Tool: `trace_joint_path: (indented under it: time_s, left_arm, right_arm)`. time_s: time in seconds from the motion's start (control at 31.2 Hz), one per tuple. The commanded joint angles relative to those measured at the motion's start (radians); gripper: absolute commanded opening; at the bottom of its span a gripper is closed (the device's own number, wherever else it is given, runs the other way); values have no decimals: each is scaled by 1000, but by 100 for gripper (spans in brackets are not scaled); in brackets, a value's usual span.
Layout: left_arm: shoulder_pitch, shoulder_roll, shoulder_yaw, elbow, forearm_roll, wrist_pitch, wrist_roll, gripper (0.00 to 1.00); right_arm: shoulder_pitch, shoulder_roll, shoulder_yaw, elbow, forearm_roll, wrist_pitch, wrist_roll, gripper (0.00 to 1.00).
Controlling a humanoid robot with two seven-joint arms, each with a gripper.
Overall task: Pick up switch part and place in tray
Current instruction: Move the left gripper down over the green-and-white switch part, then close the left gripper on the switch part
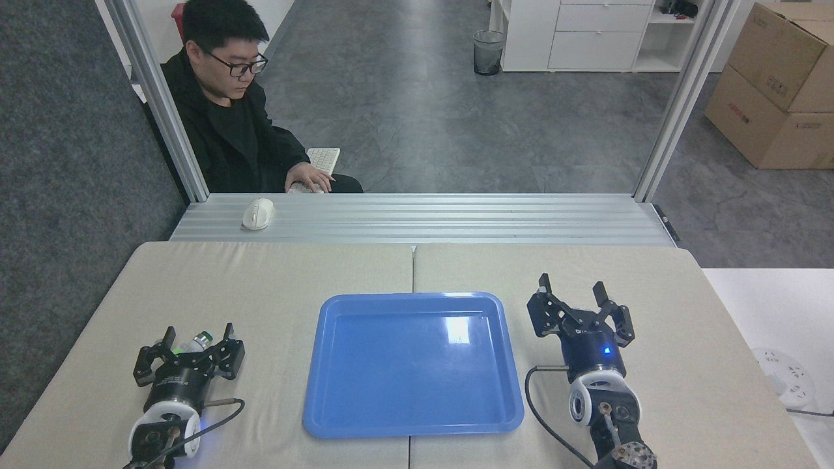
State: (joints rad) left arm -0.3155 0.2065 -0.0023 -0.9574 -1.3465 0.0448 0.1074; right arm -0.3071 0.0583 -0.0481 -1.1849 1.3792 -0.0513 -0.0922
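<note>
Switch part: dark green cap, seemingly whitish body, between open jaws.

Glossy blue tray; beige table; white-green switch part; black tools.

The left gripper hid most of the switch part; only its green cap and some white body showed. The near edge cut both arms. A post partly hid the person.

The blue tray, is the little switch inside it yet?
No, the tray is bare; the switch part sits between the left claw's open fingers.
</note>
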Motion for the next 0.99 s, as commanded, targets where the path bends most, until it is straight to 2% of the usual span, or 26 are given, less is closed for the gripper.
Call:
trace_joint_path:
  time_s: [0.0, 0.96]
  left_arm:
    - [-14, 31, -1, 88, 3, 3, 3, 100]
    - [10, 28, -15, 97, -2, -31, 3, 99]
  right_arm:
    - [0, 0, 1, 1, 0, 1, 0, 100]
    - [0, -2, 1, 1, 0, 1, 0, 100]
